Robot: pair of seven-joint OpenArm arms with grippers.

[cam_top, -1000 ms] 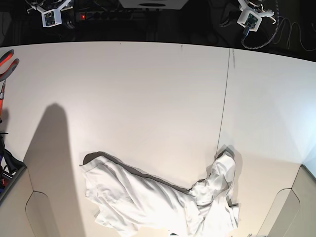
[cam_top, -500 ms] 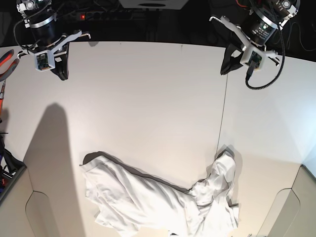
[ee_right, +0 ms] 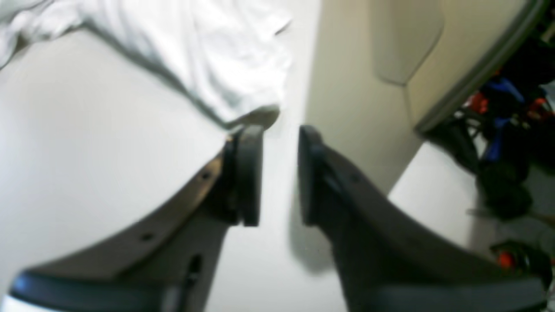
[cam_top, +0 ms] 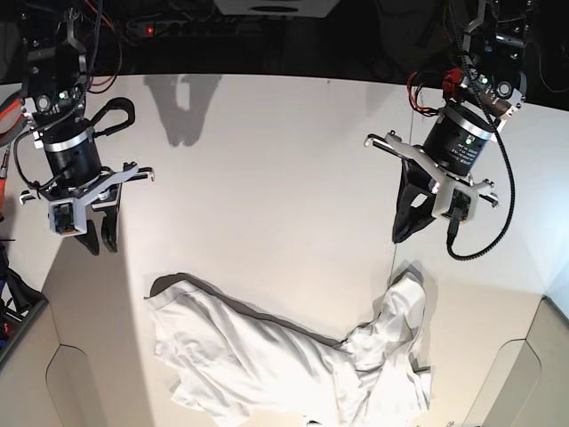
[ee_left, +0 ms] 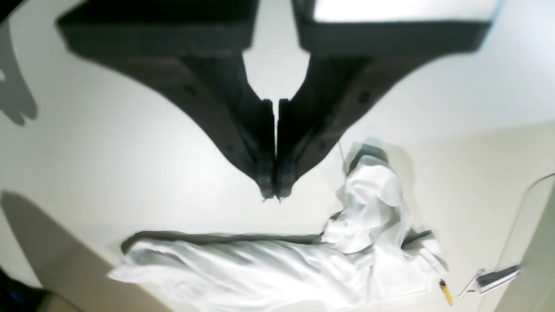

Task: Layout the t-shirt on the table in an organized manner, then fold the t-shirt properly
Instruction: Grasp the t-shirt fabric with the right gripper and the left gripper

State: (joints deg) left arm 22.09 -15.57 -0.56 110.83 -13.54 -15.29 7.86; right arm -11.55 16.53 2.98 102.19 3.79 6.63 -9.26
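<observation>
While the t-shirt (cam_top: 293,360) lies crumpled along the near edge of the table (cam_top: 267,178), I hold both arms above it with nothing in either. From my station the job reads as barely begun: no part of the laying-out is done, and the fold is all ahead.

In the base view the shirt is a long wrinkled band running from lower left toward lower right, with one end bunched and reared up into a hump just beside the thin dark seam line (cam_top: 404,178) that crosses the tabletop. No sleeve, collar or hem is spread flat that I can pick out, and the grey tag is not something I can find in these frames.

My left gripper (ee_left: 276,190) hangs over bare table just beyond the hump, its fingers drawn almost together with only a thin slit of light between them, gripping nothing. My right gripper (ee_right: 279,173) is near the shirt's other end, jaws parted by a plain gap, empty; the cloth edge shows just past one fingertip, though the wrist view is too blurred for me to say whether they touch.

As I judge it, what remains is everything: catch two corners, pull the cloth out flat, square it toward the table's middle, then fold. A small yellow-tipped object (ee_left: 445,291) lies beside the shirt's far end.
</observation>
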